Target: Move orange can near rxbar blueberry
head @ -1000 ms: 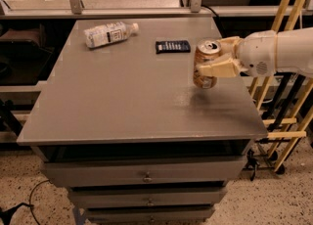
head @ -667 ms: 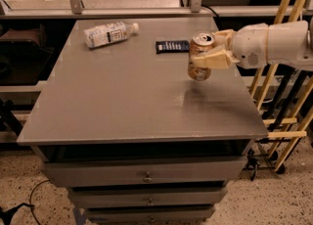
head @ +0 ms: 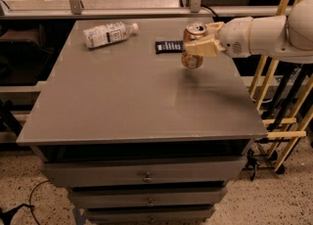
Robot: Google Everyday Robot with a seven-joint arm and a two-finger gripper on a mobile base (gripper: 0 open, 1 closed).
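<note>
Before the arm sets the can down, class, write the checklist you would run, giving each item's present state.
1. Gripper shut on the orange can: ok.
2. Can upright, pull-tab top facing up: ok.
3. Rxbar blueberry in sight, lying flat on the table: ok.
4. Can close beside the bar, at its right end in the camera view: ok.
5. Can's base resting on the table: cannot tell; it looks slightly lifted.
6. Plastic bottle out of the way, lying near the far left corner: ok.
</note>
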